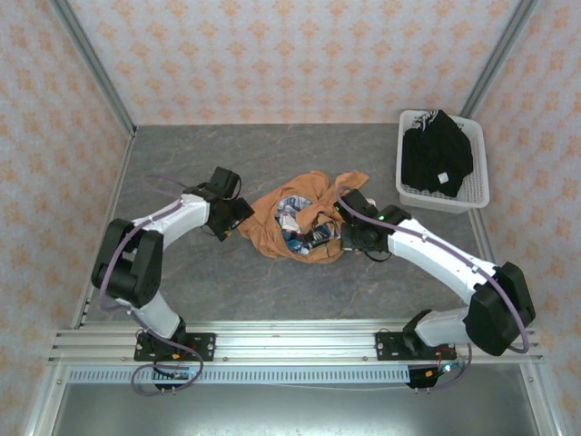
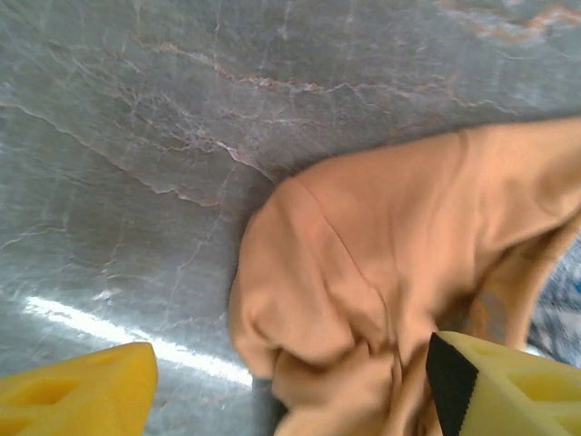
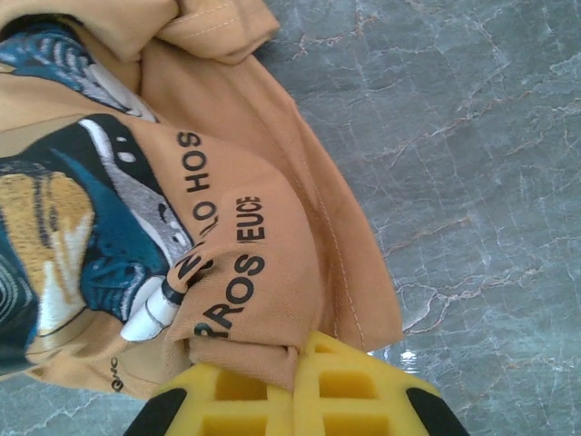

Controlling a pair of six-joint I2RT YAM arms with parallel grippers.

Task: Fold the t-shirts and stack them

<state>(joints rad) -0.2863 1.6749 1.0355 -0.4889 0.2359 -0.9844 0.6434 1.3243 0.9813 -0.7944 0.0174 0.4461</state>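
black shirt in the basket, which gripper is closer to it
Right. The right gripper grips the orange tee, down-left of the black shirt; the left gripper is farther left, across that tee.

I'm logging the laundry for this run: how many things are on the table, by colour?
Orange: 1 (orange t-shirt, crumpled)
White: 1 (slatted basket)
Black: 1 (black heap in that basket; pieces inside it cannot be told apart)
Total: 3

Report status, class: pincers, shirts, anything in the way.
Right pincer shut on orange tee. Left pincer open over its edge. Black tee in basket.
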